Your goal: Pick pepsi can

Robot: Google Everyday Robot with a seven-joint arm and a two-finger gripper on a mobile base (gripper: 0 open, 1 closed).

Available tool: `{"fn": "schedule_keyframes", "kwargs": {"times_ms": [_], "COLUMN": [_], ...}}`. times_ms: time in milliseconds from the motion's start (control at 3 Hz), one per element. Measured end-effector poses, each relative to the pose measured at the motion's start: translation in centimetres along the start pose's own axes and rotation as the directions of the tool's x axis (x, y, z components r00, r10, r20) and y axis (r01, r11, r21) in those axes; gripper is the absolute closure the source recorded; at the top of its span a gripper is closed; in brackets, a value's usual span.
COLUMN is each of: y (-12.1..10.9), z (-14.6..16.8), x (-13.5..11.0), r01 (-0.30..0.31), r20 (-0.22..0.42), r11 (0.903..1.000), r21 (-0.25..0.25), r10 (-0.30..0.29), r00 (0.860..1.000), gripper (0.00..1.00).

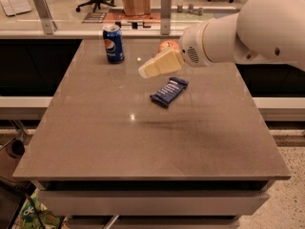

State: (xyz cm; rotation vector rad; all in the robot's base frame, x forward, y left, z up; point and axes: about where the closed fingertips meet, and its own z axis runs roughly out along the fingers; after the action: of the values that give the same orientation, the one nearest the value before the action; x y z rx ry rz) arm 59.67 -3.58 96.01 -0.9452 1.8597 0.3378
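Note:
The pepsi can (113,43) stands upright near the far left corner of the grey table (95,137). It is blue with a silver top and a round red-white-blue logo. My gripper (145,71) reaches in from the right on a white arm, above the table, to the right of the can and a little nearer than it. It is apart from the can and holds nothing that I can see.
A red apple (165,45) sits at the back, mostly hidden behind the gripper. A flat dark-blue snack bar wrapper (168,91) lies right of the table's middle. A glass barrier with metal posts (165,8) runs behind the table.

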Motion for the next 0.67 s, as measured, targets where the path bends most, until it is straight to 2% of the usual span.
{"fn": "schedule_keyframes", "kwargs": {"times_ms": [333, 667], "y": [0.0, -1.5], "z": [0.0, 1.5], "x": [0.0, -1.1], "r01": [0.0, -0.017], "r20": [0.0, 0.022], "r11": [1.0, 0.9996], "r21": [0.0, 0.023], "r10": [0.0, 0.016], "r00": [1.0, 1.0], "gripper": [0.0, 0.0]}}
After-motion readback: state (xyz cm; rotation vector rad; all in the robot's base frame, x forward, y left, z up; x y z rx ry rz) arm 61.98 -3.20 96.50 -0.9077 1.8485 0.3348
